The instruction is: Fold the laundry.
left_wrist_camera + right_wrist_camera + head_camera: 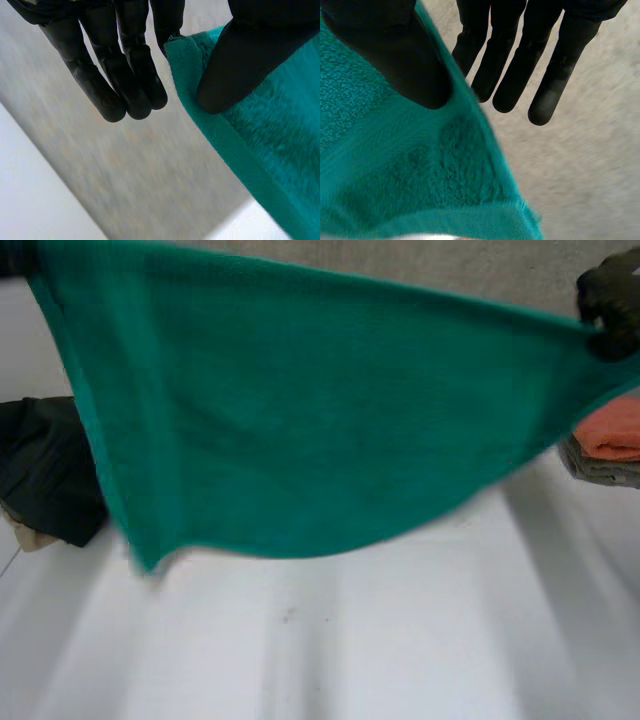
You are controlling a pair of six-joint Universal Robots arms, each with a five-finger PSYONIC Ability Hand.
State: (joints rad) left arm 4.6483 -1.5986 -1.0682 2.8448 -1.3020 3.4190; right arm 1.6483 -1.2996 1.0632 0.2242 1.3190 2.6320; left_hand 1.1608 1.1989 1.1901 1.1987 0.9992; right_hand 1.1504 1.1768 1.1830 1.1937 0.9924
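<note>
The towel (pixel 300 410) hangs spread above the counter (pixel 350 640), long axis running left to right, top edge sloping down rightward. The left hand (pixel 125 65) pinches one top corner under its thumb, and the right hand (pixel 560 65) pinches the other. Its lowest corner points down at the left.

A green towel (pixel 300 410) hangs spread above the white table (pixel 350 640) — the right hand (pixel 610 300) pinching one top corner, dark clothing (pixel 45 470) behind.
</note>
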